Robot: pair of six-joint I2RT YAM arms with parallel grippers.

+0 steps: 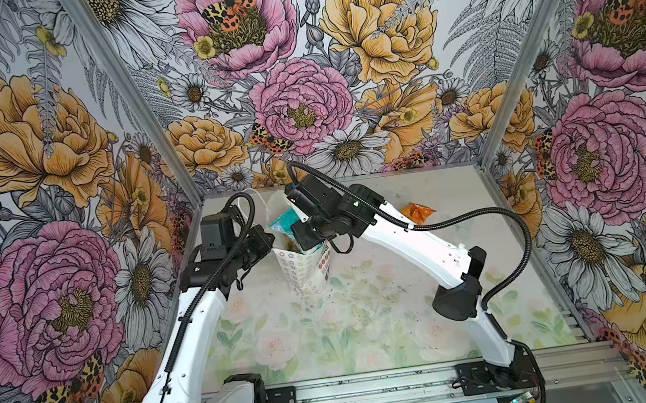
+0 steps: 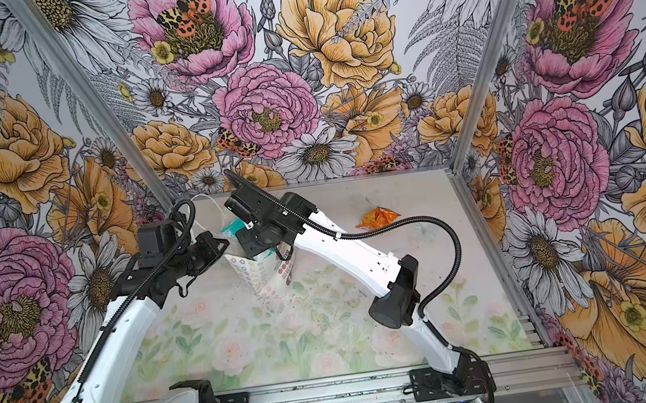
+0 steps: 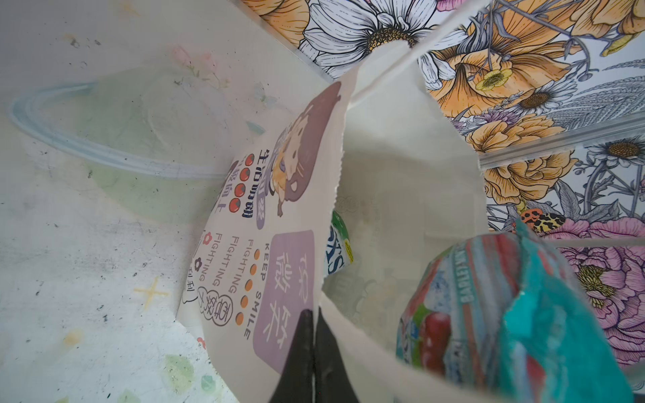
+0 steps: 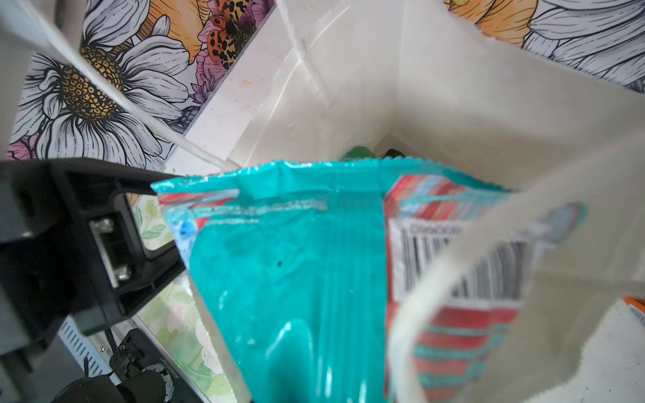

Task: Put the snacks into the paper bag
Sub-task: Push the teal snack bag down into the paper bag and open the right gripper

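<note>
Observed from the open side of the cell. The paper bag (image 1: 305,269) stands upright near the back of the worktop (image 1: 369,318), left of centre, with its mouth open upward. In both top views its flower-dotted side panel faces the viewer (image 2: 264,274). A white cord handle (image 3: 392,71) rises from its rim.

Left claw (image 3: 314,315): the two black fingers are pressed together on the upper edge of the bag's printed front panel, paper pinched between them. The left wrist view shows that panel's cartoon figure and the words KEEP SMILE, FIGHTING.

Right claw (image 1: 301,234): positioned directly over the bag's mouth. Its fingers are hidden behind the teal-white packet (image 4: 296,279), so the jaws cannot be inspected directly. The packet hangs upright from the claw, gripped, with its lower part inside the rim and its crimped teal end still above it (image 1: 285,224). A barcode panel shows on its back face in the right wrist view.

Contents: a green packet marked FOX'S (image 3: 338,244) lies inside the bag against the front panel. Green foil also shows at the bottom of the bag in the right wrist view (image 4: 359,153).

Outside the bag: the orange packet (image 1: 417,212) lies flat on the worktop to the right of the bag, well apart from it, near the back wall (image 2: 377,217).
</note>
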